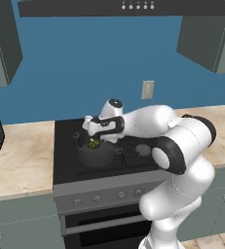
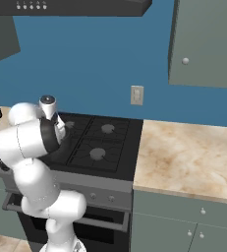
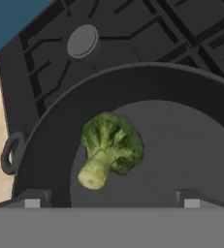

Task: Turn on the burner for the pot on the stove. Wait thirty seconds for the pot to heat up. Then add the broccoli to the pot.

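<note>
Gripper (image 3: 111, 202) spread wide above the pot (image 3: 191, 145) — broccoli (image 3: 111, 147) lies free inside, at nine o'clock (stalk toward the camera). Lift straight up — avoid the rim.

The robot's own gripper hangs over the top of the pot (image 1: 97, 154) in the left base view, but most of the pot and a bit of green broccoli (image 1: 93, 143) can be seen. In the right base view the arm blocks the stove's (image 2: 105, 142) left burners. The hand view cuts the pot's right rim off, and the knobs (image 1: 97, 199) are out of its frame.
</note>
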Controlling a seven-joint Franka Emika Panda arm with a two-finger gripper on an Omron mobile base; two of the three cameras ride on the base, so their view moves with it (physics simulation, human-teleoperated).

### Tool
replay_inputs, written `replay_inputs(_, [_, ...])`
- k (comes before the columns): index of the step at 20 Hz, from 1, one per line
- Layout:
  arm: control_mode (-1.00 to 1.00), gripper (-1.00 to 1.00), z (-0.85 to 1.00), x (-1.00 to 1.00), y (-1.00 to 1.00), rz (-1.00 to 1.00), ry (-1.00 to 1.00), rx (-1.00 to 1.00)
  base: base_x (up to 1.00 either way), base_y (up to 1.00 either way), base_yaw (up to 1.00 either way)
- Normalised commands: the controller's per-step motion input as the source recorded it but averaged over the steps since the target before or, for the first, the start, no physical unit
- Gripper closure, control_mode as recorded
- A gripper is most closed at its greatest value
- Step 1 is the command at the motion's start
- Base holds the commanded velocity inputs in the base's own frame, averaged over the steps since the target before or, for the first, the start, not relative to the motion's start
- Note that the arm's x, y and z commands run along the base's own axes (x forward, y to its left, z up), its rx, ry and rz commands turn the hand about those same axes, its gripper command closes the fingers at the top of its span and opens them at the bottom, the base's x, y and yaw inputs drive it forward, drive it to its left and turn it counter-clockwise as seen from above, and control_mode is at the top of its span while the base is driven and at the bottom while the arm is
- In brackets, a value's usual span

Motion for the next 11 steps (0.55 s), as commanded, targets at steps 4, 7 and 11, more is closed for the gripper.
replay_inputs(4, [-1.00,-1.00,0.99,-0.19,0.05,0.00,-0.16,0.00,0.00,0.00,0.00])
replay_inputs(7, [-1.00,-1.00,1.00,-0.01,0.19,0.00,-0.18,0.00,0.00,0.00,0.00])
replay_inputs(11, [-1.00,-1.00,0.86,-0.14,0.00,0.00,-0.17,0.00,0.00,0.00,0.00])
